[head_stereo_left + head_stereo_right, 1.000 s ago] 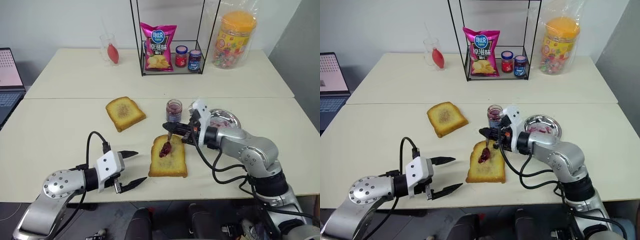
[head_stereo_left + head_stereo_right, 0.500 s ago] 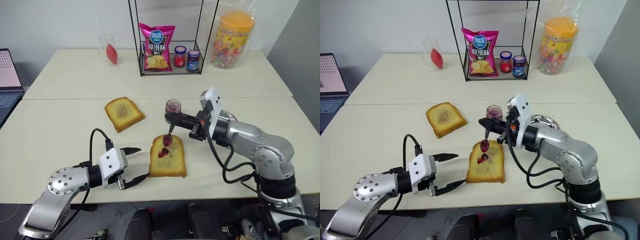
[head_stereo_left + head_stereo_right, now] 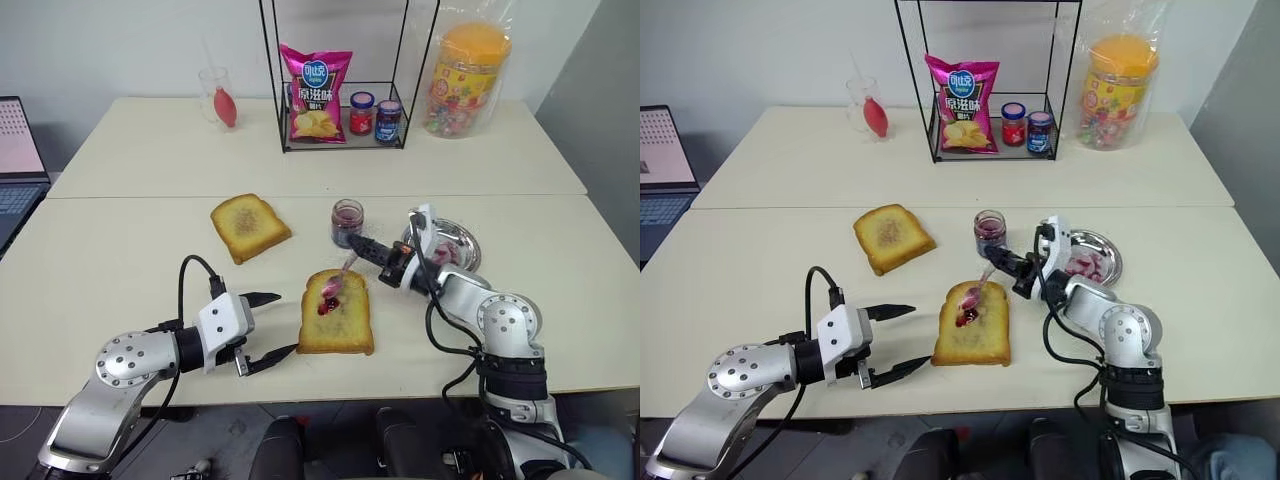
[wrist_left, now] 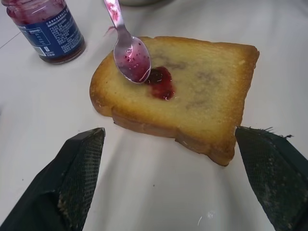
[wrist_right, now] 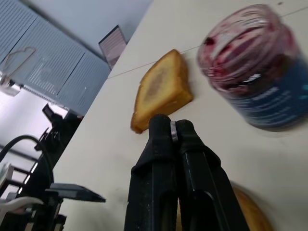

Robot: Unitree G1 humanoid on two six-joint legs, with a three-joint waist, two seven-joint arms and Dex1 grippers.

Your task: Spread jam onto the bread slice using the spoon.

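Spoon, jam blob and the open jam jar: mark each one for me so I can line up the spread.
spoon [image 4: 132,61], left wrist view, on the stained bowl.
jam [image 4: 161,84], left wrist view, middle of the blob on the bread slice [image 4: 211,103].
open jam jar [image 3: 347,222], left eye view, on its glass side.

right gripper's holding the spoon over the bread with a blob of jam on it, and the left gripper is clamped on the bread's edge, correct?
Not quite. The left gripper is open, its fingers clear of the bread slice, as the left wrist view shows. The rest holds: the right gripper holds the spoon by the jam.
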